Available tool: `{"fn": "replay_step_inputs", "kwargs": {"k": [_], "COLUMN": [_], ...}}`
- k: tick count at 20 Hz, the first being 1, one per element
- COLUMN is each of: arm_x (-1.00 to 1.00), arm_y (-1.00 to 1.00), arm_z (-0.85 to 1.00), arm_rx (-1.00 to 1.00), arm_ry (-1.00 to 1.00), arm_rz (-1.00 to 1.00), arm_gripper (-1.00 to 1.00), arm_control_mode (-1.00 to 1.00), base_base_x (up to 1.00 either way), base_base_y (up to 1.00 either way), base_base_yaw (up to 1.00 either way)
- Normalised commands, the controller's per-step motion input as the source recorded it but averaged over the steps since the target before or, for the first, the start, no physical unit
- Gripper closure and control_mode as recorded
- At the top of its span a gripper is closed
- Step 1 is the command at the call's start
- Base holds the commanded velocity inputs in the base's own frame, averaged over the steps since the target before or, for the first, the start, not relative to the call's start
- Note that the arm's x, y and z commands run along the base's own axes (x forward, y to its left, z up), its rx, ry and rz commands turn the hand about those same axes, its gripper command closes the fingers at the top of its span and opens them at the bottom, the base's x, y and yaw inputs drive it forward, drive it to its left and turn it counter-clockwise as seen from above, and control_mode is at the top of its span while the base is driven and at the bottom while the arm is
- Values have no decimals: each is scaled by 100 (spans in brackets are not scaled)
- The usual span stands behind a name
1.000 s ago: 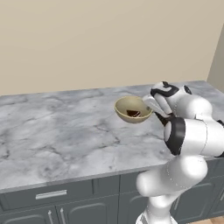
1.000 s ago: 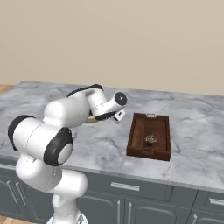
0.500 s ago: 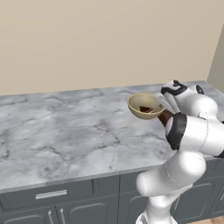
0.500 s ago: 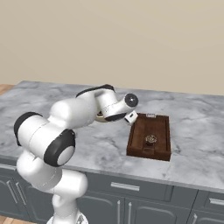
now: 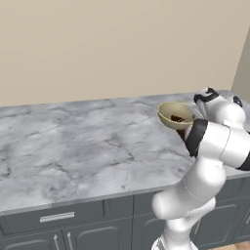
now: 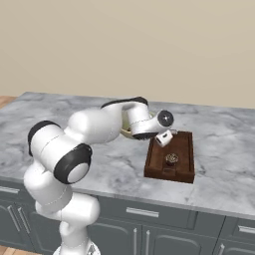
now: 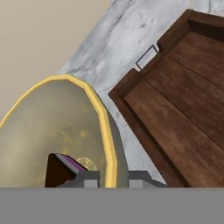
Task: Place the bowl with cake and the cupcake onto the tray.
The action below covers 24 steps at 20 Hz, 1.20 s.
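One bowl [image 7: 57, 135] w/ cake [image 7: 59, 169]: rim pinched in pincer [image 7: 111, 178], lifted beside tray [image 7: 183, 109].

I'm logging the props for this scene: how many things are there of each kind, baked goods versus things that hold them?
Baked goods: 2, the cake and the cupcake.
Holders: 2, the bowl and the tray.
Total: 4.

The rim of the bowl [image 7: 106, 131] is pinched between the fingertips [image 7: 89, 178] of the gripper [image 7: 111, 179]. The cake [image 7: 61, 169] is seen inside the bowl. The tray [image 7: 183, 100] lies just beside the bowl, on the marble counter [image 7: 113, 48].
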Motion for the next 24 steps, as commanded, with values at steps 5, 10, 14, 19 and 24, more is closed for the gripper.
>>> {"fn": "replay_step_inputs", "kwargs": {"k": [5, 10, 14, 19, 24], "arm_x": [0, 2, 13, 4, 0], "arm_y": [-69, -67, -57, -39, -29], "arm_z": [1, 0, 0, -7, -21], "arm_rx": [6, 7, 8, 4, 0], "arm_ry": [0, 0, 2, 6, 9], "arm_rz": [-11, -9, -5, -1, 0], "arm_gripper": [100, 100, 100, 100, 100], "arm_control_mode": [-100, -100, -100, -100, -100], "base_base_x": [0, 0, 0, 0, 0], "base_base_y": [0, 0, 0, 0, 0], "base_base_yaw": [0, 0, 0, 0, 0]}}
